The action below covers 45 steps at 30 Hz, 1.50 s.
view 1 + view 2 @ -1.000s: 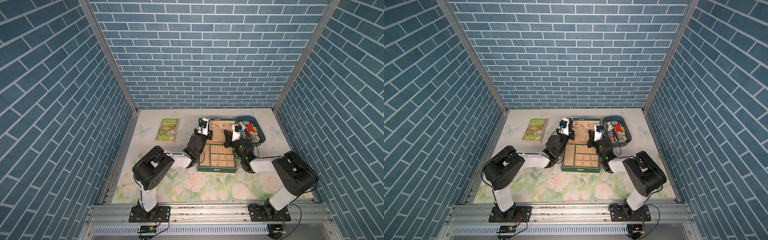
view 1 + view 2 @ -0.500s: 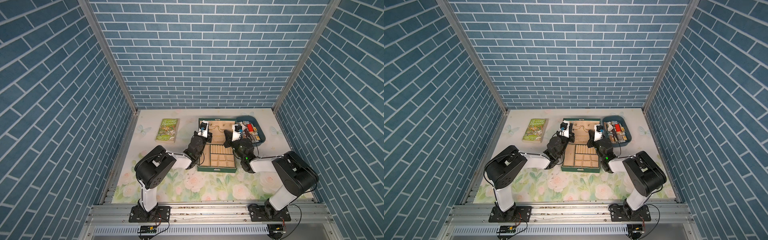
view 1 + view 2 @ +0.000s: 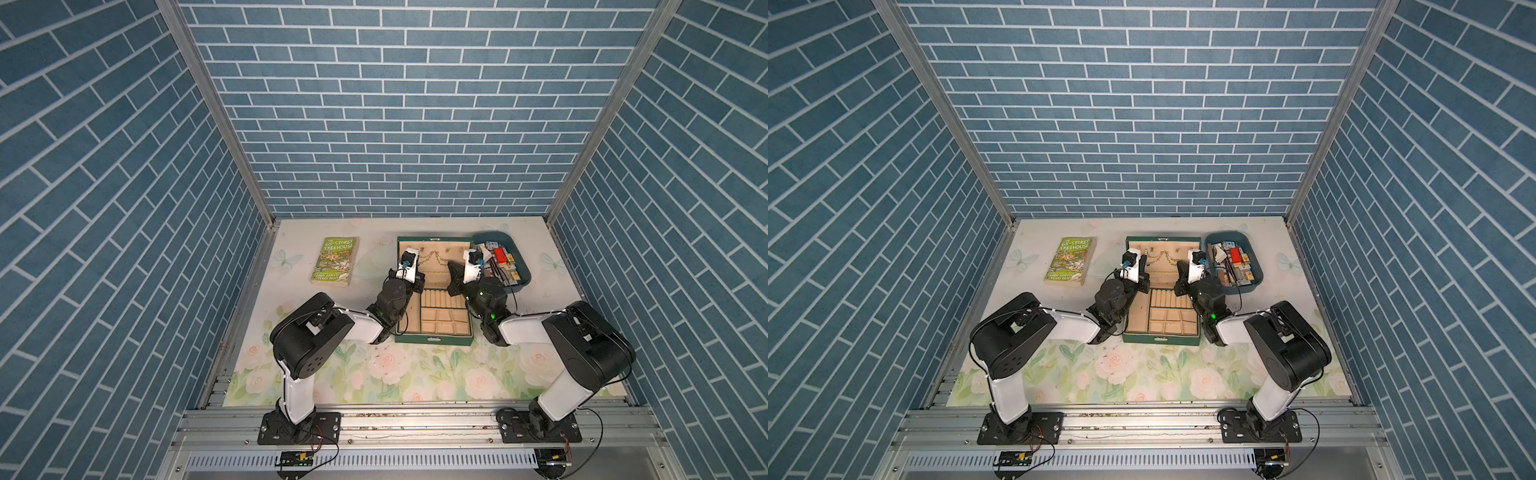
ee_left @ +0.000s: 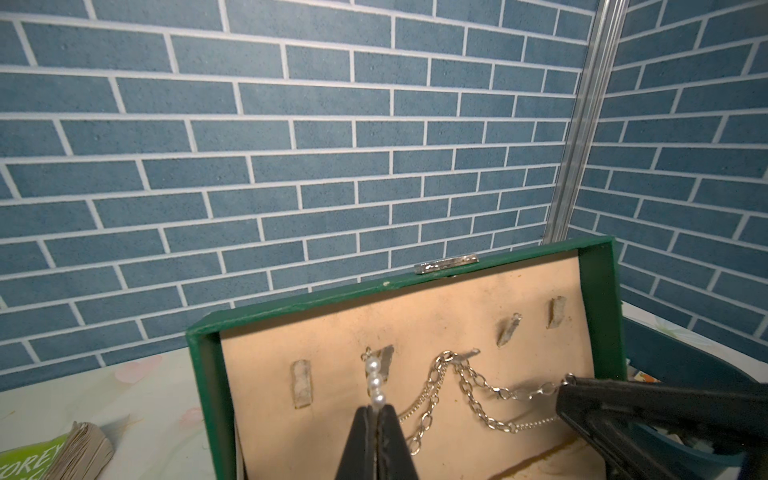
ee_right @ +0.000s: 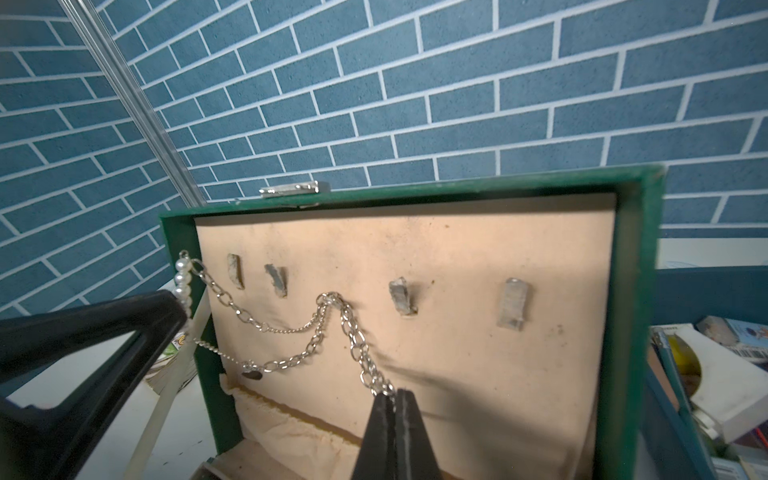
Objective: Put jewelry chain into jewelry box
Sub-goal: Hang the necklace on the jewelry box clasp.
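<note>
Blue brick-pattern walls (image 3: 399, 104) on three sides, silver corner posts (image 3: 218, 112), floral tabletop (image 3: 374, 365), metal rail (image 3: 415, 419) in front.

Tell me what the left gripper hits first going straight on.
Likely the beige lid lining of the jewelry box, by a hook. The left gripper, shut on the pearl end of the jewelry chain, faces it; depth is unclear.

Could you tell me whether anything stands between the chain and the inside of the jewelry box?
Nothing visible does. The jewelry chain drapes over the middle hook in the open lid of the jewelry box, with the left gripper and right gripper both pinching it.
</note>
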### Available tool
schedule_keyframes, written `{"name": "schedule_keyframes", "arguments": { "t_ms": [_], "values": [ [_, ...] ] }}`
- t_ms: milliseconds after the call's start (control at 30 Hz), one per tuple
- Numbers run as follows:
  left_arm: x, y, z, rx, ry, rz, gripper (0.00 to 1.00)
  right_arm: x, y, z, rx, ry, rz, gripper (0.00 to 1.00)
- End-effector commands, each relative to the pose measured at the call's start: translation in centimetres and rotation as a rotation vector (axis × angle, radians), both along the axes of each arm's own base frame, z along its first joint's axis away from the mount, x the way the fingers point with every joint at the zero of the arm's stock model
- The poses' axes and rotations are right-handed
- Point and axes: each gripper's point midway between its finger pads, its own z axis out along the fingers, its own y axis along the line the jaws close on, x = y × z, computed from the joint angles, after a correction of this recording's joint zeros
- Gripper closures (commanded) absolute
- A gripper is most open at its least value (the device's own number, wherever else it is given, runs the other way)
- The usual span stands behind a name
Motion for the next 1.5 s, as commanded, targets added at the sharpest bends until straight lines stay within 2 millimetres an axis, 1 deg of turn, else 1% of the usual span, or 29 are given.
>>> {"name": "schedule_keyframes", "arguments": {
  "t_ms": [0, 133, 200, 600, 733, 800, 933, 1067, 1267, 1467],
  "values": [
    [0.0, -0.1, -0.1, -0.003, -0.003, 0.000, 1.00, 0.1, 0.2, -0.6, 0.021, 0.031, -0.002, 1.00],
    [0.0, -0.1, -0.1, -0.001, -0.004, 0.001, 1.00, 0.3, 0.3, -0.7, 0.018, 0.039, -0.006, 0.86],
    [0.0, -0.1, -0.1, 0.000, -0.004, 0.002, 1.00, 0.3, 0.3, -0.8, 0.014, 0.043, -0.008, 0.83],
    [-0.1, 0.0, 0.2, 0.006, -0.011, 0.004, 1.00, 0.4, 0.0, -0.9, 0.007, 0.048, -0.024, 0.83],
    [-0.1, -0.1, 0.3, 0.005, -0.012, 0.002, 1.00, 0.2, 0.0, -0.4, 0.016, 0.039, -0.019, 0.79],
    [-0.1, 0.0, 0.4, 0.004, -0.013, 0.002, 1.00, 0.1, 0.0, 0.2, 0.021, 0.031, -0.017, 0.79],
    [-0.2, 0.3, 0.4, 0.002, -0.011, 0.011, 1.00, 0.0, 0.0, 0.5, 0.022, 0.029, -0.009, 0.79],
    [-0.6, 0.9, -0.3, 0.008, 0.008, 0.021, 1.00, -0.3, -0.1, 0.7, 0.022, 0.024, -0.005, 0.78],
    [-1.0, 2.0, -2.1, 0.020, 0.061, 0.050, 1.00, -0.5, -0.4, 1.3, 0.027, 0.012, -0.011, 0.78],
    [-1.7, 2.2, -2.1, 0.012, 0.063, 0.041, 1.00, -0.8, -0.6, 1.5, 0.028, 0.007, -0.014, 0.78]
  ]
}}
